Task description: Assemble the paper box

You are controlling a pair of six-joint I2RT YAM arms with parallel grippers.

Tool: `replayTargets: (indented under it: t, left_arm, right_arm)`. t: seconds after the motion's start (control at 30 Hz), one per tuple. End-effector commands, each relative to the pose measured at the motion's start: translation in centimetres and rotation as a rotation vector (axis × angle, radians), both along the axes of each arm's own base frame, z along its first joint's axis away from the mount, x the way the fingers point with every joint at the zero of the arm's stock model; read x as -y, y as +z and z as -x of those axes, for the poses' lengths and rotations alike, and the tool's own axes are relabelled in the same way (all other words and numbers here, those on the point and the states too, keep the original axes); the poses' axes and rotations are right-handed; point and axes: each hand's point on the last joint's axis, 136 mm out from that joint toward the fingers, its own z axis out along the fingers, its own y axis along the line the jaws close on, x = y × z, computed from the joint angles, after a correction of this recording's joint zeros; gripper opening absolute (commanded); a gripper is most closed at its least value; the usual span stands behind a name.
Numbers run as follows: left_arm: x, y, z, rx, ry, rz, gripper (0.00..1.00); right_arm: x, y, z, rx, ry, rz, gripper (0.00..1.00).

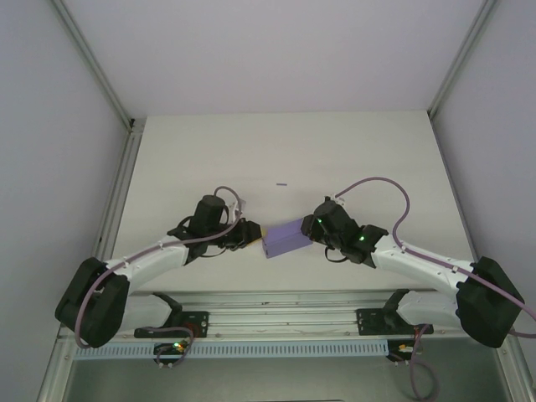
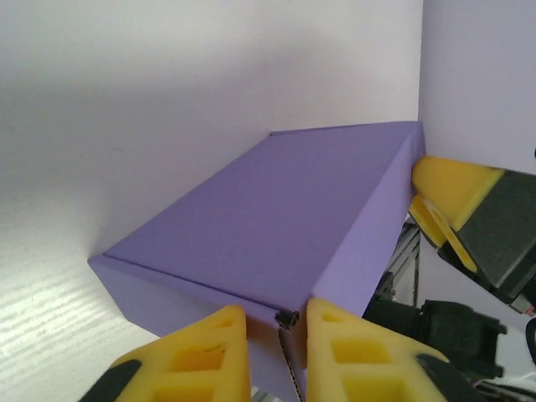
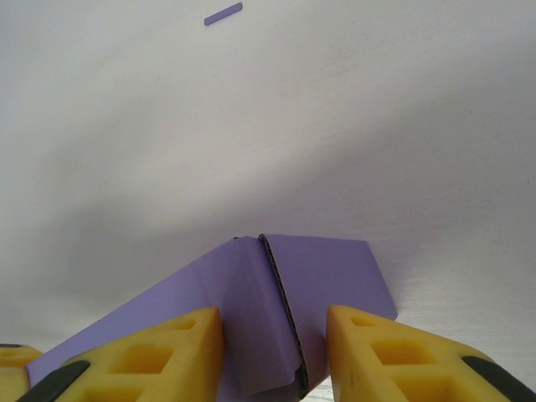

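Note:
The paper box point(image 1: 286, 237) is a closed purple card box held above the white table point(image 1: 285, 151) between both arms. My left gripper point(image 1: 255, 234) is at its left end. In the left wrist view the box point(image 2: 276, 218) rises tilted ahead, and the left gripper point(image 2: 276, 335) has its yellow fingers point(image 2: 201, 356) closed narrowly on the near corner, where a corrugated edge shows. My right gripper point(image 1: 316, 224) sits over the right end. In the right wrist view the box's end flaps point(image 3: 251, 310) lie between the right gripper's point(image 3: 274, 352) spread fingers point(image 3: 394, 356), with a sliver of table beside one finger.
A tiny purple scrap point(image 1: 281, 183) point(image 3: 223, 13) lies on the table beyond the box. An aluminium rail point(image 1: 276, 322) runs along the near edge by the arm bases. Pale walls point(image 1: 59, 126) enclose the table left, right and behind. One right finger point(image 2: 452, 188) touches the box's far corner.

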Motion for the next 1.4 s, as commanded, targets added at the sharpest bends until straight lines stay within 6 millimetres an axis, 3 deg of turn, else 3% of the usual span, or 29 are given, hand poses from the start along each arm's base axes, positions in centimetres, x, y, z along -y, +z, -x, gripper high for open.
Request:
replayTargets:
  t: [0.0, 0.13, 0.2, 0.3, 0.37, 0.57, 0.87, 1.17, 1.37]
  left_arm:
    - [-3.7, -8.7, 5.7, -0.148, -0.109, -0.297, 0.15]
    - [-4.9, -11.0, 6.7, -0.045, -0.203, -0.498, 0.14]
    - [-5.8, -12.1, 7.3, -0.065, -0.246, -0.585, 0.00]
    - [-6.3, -13.4, 7.8, -0.087, -0.261, -0.621, 0.00]
    - [-6.6, -13.6, 7.7, -0.083, -0.264, -0.645, 0.00]
    - [-6.8, -13.8, 7.3, -0.075, -0.275, -0.680, 0.00]
    - [-6.6, -13.1, 6.8, -0.072, -0.291, -0.703, 0.00]
    - [-6.4, -12.6, 6.3, -0.050, -0.290, -0.714, 0.00]
    - [-6.5, -12.6, 6.4, -0.052, -0.292, -0.712, 0.00]
  right_arm:
    - [4.2, -7.6, 5.7, -0.277, 0.020, 0.225, 0.36]
    - [4.3, -8.2, 5.7, -0.287, 0.021, 0.224, 0.32]
    - [4.2, -8.5, 5.7, -0.286, 0.027, 0.208, 0.26]
    - [3.6, -8.9, 5.6, -0.273, 0.061, 0.150, 0.13]
    - [2.8, -8.8, 5.4, -0.245, 0.101, 0.088, 0.11]
    - [2.1, -7.4, 5.0, -0.204, 0.150, -0.098, 0.22]
    - [2.8, -0.7, 1.9, -0.047, 0.148, -0.138, 0.48]
    - [2.8, 1.0, 0.6, 0.008, 0.132, -0.203, 0.48]
    - [4.6, 1.1, 0.8, 0.025, 0.083, -0.252, 0.48]
